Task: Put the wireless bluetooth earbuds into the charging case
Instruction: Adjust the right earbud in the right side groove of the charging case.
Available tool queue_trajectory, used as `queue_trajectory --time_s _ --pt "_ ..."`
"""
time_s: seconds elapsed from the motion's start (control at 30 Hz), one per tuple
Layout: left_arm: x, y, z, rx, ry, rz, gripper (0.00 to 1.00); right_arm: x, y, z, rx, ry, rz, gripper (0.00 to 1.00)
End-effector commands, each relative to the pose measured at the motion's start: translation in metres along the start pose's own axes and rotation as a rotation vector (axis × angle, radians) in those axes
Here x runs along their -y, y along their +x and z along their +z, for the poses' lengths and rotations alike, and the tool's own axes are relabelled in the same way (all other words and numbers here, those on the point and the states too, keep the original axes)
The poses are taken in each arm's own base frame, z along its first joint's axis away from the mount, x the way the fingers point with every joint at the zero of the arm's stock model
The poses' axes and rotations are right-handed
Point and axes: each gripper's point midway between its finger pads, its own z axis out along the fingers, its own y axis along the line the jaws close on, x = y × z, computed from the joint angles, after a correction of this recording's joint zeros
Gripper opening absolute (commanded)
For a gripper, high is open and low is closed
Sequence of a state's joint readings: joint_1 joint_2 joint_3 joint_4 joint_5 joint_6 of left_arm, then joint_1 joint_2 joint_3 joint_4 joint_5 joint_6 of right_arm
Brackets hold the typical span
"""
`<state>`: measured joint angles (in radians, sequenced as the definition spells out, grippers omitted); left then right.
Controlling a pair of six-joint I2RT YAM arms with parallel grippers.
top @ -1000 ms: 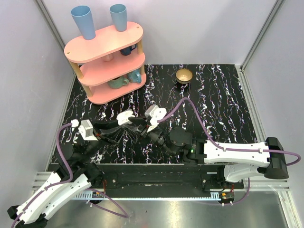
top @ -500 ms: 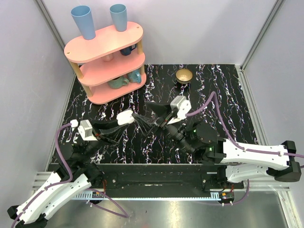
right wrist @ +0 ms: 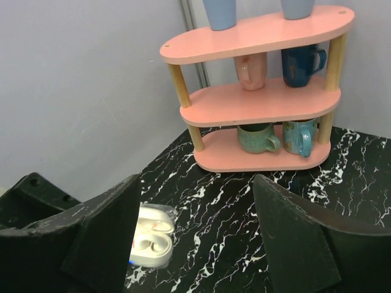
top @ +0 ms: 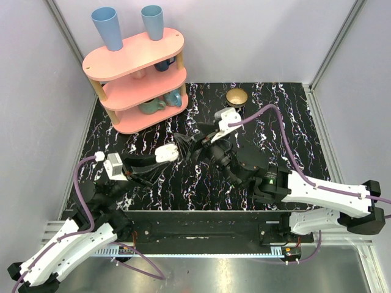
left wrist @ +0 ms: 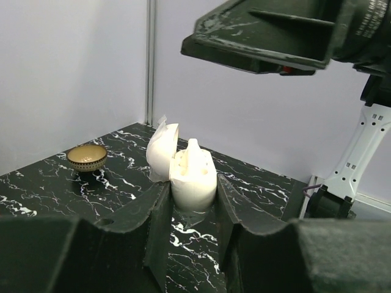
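The charging case [left wrist: 194,178] is a small white case with its lid [left wrist: 161,149] swung open to the left. My left gripper [left wrist: 192,190] is shut on its lower half and holds it upright above the marbled table. A white earbud [left wrist: 193,151] pokes up out of the case. In the top view the case [top: 166,152] sits at the left gripper's [top: 170,155] tip. My right gripper [top: 190,138] is open and empty, just right of and beyond the case. In the right wrist view the case [right wrist: 151,241] lies low beside the left finger [right wrist: 104,235], with white shapes in its wells.
A pink three-tier shelf [top: 137,76] with mugs and two blue cups [top: 109,27] stands at the back left. A small gold bowl [top: 237,96] sits at the back centre, also low at the left in the left wrist view as the gold bowl [left wrist: 87,157]. Grey walls enclose the table.
The right gripper has drawn back from the case toward the back right and its jaws have spread open. The left gripper has kept its hold and shifted slightly right.
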<state>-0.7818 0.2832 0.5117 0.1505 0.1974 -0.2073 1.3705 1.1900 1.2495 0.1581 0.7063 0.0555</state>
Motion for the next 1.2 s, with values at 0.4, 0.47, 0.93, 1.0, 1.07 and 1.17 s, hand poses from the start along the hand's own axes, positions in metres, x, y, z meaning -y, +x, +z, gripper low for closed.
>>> queue_trajectory --time_s 0.4,0.47,0.93,1.0,1.07,1.17 --pt "0.013 -0.029 0.000 0.080 0.055 0.009 0.00 -0.036 0.030 0.001 -0.191 -0.186 0.117 0.62" --pt "0.013 -0.030 0.000 0.080 0.055 0.008 0.00 -0.037 0.036 0.002 -0.206 -0.180 0.114 0.61" --pt "0.009 -0.031 -0.002 0.083 0.032 0.016 0.00 -0.043 0.067 -0.001 -0.287 -0.212 0.100 0.49" --pt "0.009 -0.032 -0.002 0.084 0.027 0.017 0.00 -0.042 0.073 -0.004 -0.310 -0.214 0.089 0.45" --pt "0.007 -0.032 -0.002 0.086 0.021 0.020 0.00 -0.042 0.076 -0.006 -0.326 -0.219 0.083 0.40" --pt "0.007 -0.031 -0.003 0.080 0.018 0.025 0.00 -0.039 0.079 -0.008 -0.340 -0.212 0.075 0.41"
